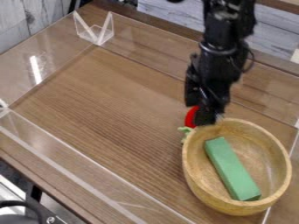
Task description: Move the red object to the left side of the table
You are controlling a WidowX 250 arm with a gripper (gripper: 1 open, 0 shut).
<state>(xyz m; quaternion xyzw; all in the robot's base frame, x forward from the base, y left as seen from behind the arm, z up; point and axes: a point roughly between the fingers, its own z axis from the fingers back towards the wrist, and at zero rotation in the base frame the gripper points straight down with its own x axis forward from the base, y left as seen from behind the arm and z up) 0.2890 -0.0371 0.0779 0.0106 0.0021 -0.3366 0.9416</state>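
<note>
The red object (198,115), a small toy fruit with a green stem, lies on the brown wood-grain table (105,105) just beyond the wooden bowl's rim. My black gripper (204,108) points straight down right over it, with a finger on either side so that only a sliver of red shows. The fingers hide most of the fruit, and I cannot make out whether they press on it.
A round light-wood bowl (191,166) with a green rectangular block (230,168) inside sits at the near right, touching the fruit's stem side. Low clear acrylic walls (47,149) edge the table. A clear folded stand (93,28) is at the far left corner.
</note>
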